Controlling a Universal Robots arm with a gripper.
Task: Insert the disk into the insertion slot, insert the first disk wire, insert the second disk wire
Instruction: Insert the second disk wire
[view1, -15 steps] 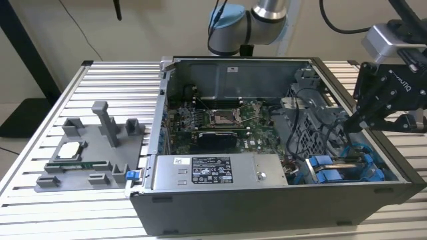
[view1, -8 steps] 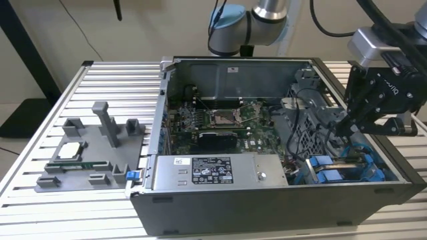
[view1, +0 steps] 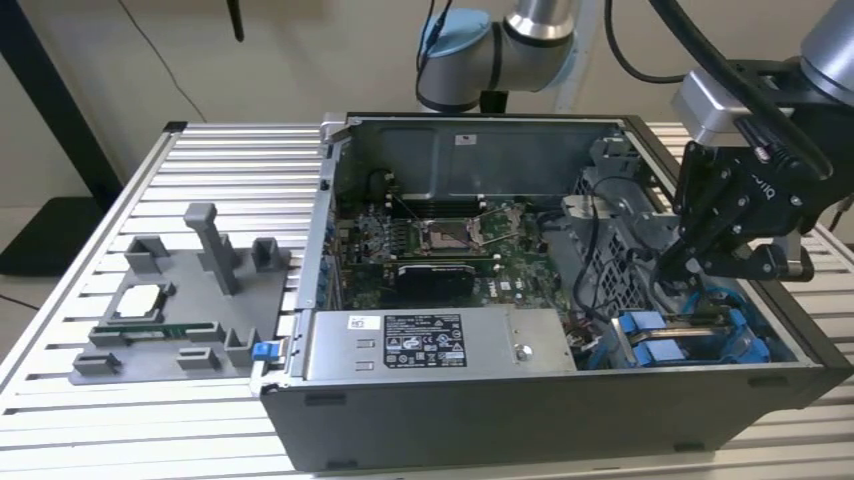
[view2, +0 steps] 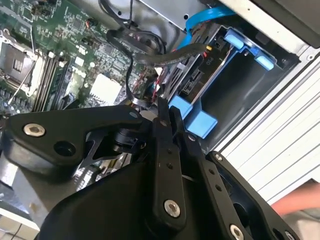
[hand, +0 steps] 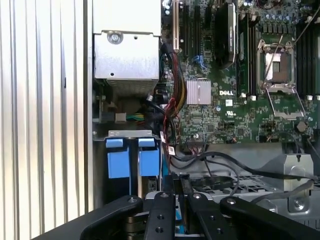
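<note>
My gripper hangs inside the open computer case, over its exterior-view right side, with its black fingers pressed together. In both wrist views the gripper is shut just above the insertion slot with its bright blue tabs. The disk sits inside the slot with its connector end facing out. A black wire with a plug reaches that end, and a blue wire curves behind it. I see nothing gripped between the fingers.
The case stands on a slotted aluminium table. Inside it are the motherboard, the labelled power-supply box and a perforated cage. A grey parts fixture lies at the exterior view's left. A blurred pinkish shape shows past the table edge.
</note>
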